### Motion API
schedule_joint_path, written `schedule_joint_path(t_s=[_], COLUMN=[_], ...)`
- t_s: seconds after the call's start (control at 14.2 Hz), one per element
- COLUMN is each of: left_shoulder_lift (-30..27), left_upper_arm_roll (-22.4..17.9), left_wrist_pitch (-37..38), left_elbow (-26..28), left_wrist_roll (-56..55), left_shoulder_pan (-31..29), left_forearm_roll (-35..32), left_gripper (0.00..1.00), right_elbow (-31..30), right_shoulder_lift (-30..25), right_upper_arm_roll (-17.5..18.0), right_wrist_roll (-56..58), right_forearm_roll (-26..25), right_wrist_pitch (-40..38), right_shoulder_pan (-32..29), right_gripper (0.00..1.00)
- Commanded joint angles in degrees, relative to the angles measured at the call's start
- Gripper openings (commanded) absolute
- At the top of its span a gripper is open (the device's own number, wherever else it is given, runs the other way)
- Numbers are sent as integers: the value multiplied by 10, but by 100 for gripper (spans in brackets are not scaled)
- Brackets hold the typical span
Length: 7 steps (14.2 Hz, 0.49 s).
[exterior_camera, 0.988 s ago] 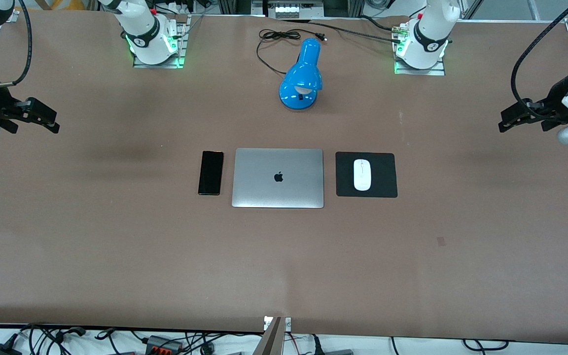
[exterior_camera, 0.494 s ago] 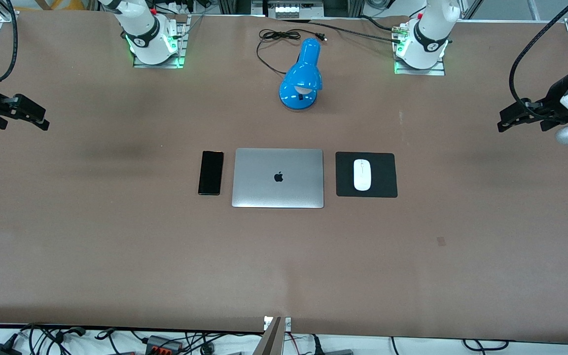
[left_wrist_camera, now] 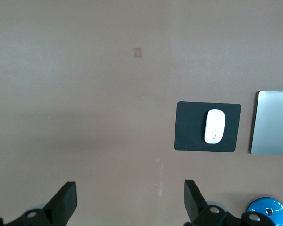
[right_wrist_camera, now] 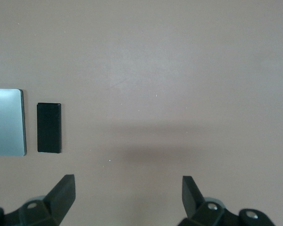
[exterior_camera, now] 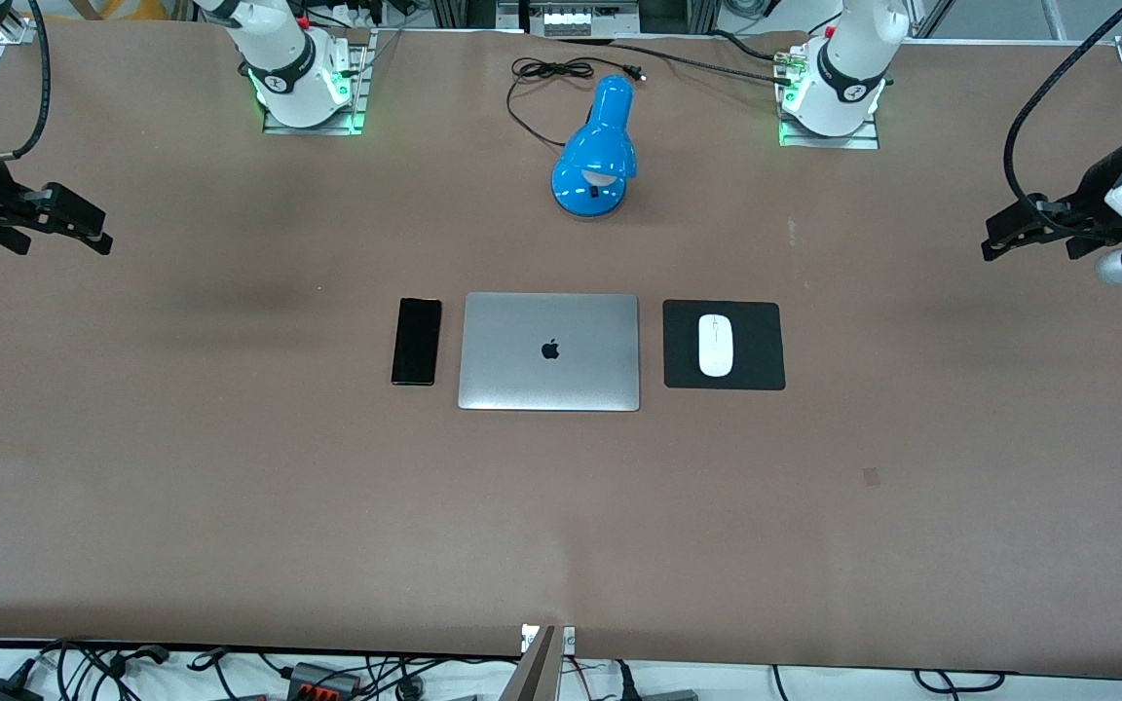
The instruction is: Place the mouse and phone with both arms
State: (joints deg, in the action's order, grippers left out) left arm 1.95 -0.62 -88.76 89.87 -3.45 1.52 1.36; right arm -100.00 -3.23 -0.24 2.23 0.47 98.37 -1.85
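The white mouse (exterior_camera: 715,345) lies on a black square pad (exterior_camera: 764,370) beside a closed silver laptop (exterior_camera: 548,351), toward the left arm's end; it also shows in the left wrist view (left_wrist_camera: 214,125). The black phone (exterior_camera: 416,341) lies flat beside the laptop toward the right arm's end, and shows in the right wrist view (right_wrist_camera: 49,127). My left gripper (exterior_camera: 1001,239) hangs open and empty over bare table near the left arm's end. My right gripper (exterior_camera: 84,229) hangs open and empty over bare table near the right arm's end. Both are well away from the objects.
A blue desk lamp (exterior_camera: 596,151) with a black cord (exterior_camera: 542,73) stands farther from the front camera than the laptop, between the two arm bases. Brown table (exterior_camera: 561,526) spreads wide around the middle group.
My right gripper drew back toward the table's end, then came a little way in again. My left gripper barely moved. Mouse, phone and laptop stayed put.
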Motion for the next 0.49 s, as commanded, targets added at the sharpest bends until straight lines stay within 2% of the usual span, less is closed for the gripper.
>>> schedule_joint_path(t_s=[0.0, 0.42], left_shoulder_lift=[-2, -1], left_upper_arm_roll=[-2, -2], left_wrist_pitch=[12, 12], left_elbow=[-10, -10], left_wrist_roll=[1, 1], left_shoulder_pan=[1, 2], left_forearm_roll=[10, 13], left_gripper=[100, 100], right_elbow=[3, 2], right_shoulder_lift=[-4, -6], right_upper_arm_roll=[-10, -9], right_wrist_roll=[-1, 4], right_forearm_roll=[9, -10], right_wrist_pitch=[-10, -17], right_shoulder_pan=[4, 5], right_gripper=[100, 100])
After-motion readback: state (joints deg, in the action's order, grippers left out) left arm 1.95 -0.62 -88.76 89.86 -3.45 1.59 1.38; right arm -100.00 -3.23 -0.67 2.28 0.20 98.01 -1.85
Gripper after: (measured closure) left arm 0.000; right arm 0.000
